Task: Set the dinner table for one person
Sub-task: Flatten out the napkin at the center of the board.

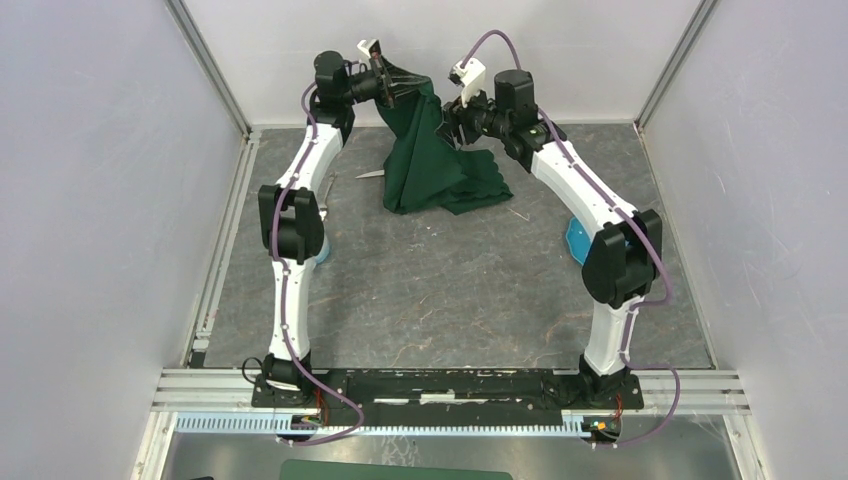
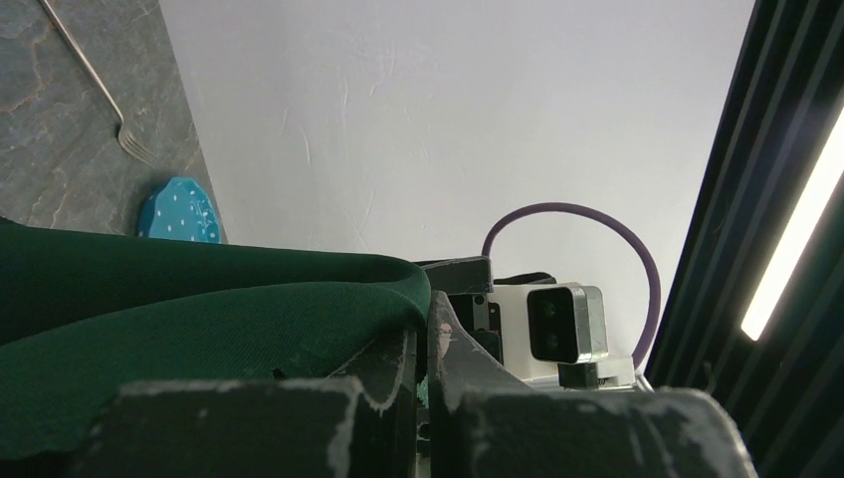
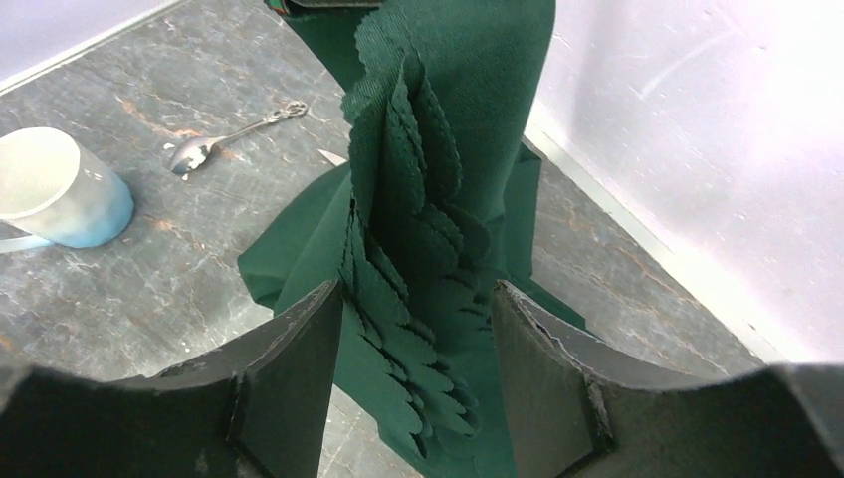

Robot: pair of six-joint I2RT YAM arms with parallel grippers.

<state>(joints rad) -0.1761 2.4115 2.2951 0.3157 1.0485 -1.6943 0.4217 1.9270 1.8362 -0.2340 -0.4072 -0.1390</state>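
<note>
The dark green scallop-edged cloth (image 1: 437, 160) hangs bunched from my left gripper (image 1: 398, 86) at the back of the dinner table (image 1: 430, 300), its lower part lying on the surface. In the left wrist view my left gripper (image 2: 428, 324) is shut on a fold of the cloth (image 2: 199, 329). My right gripper (image 1: 452, 118) is at the cloth's right side. In the right wrist view my right gripper (image 3: 416, 291) is open, with the cloth's stacked scalloped edges (image 3: 408, 229) hanging between its fingers (image 3: 299, 358), not pinched.
A pale blue cup (image 3: 50, 189) and a spoon (image 3: 231, 137) lie left of the cloth. A fork (image 2: 95, 85) and a blue dotted plate (image 2: 179, 211) lie on the table; the plate (image 1: 577, 240) is partly under my right arm. A knife (image 1: 368, 175) pokes out beside the cloth. Walls stand close behind.
</note>
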